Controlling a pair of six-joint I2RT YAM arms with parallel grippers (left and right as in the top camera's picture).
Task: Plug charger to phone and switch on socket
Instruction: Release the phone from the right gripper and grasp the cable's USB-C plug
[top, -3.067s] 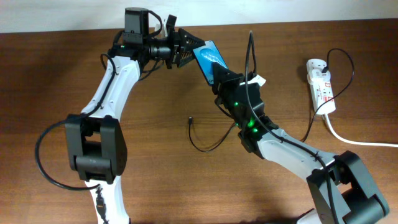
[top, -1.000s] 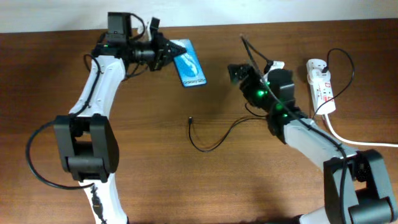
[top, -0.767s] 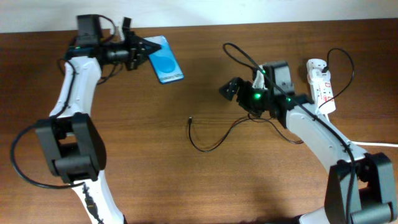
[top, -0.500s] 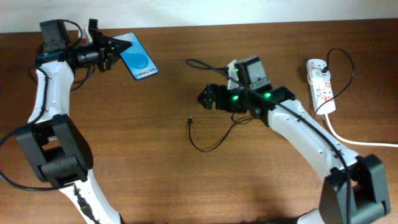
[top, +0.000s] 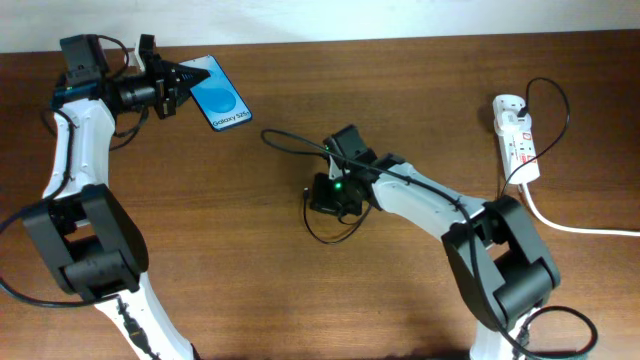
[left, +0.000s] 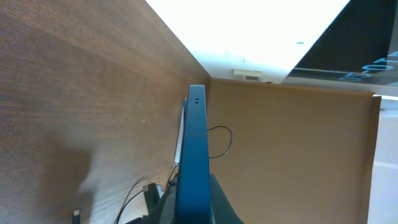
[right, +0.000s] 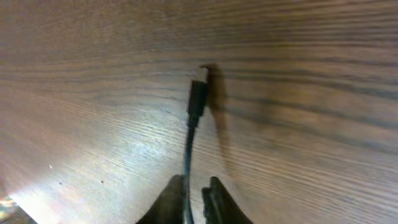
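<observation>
The phone (top: 222, 98), with a blue screen, is held off the table at the far left by my left gripper (top: 185, 75), which is shut on its edge. In the left wrist view the phone (left: 194, 143) shows edge-on between the fingers (left: 193, 214). The charger, a thin black cable (top: 325, 238), loops across the table's middle. My right gripper (top: 318, 195) is low over its free end. In the right wrist view the cable (right: 188, 149) runs between the narrowly parted fingers (right: 193, 199), with the connector tip (right: 199, 76) just ahead. The white socket (top: 515, 135) lies at the far right.
The socket's thick white cord (top: 570, 226) runs off the right edge. The cable's far end rises to the socket (top: 548, 95). A pale wall borders the table's far edge (top: 400, 20). Bare wood lies in front of the arms.
My right gripper has swung down and left from mid-table onto the cable's free end. My left gripper with the phone has moved to the far left.
</observation>
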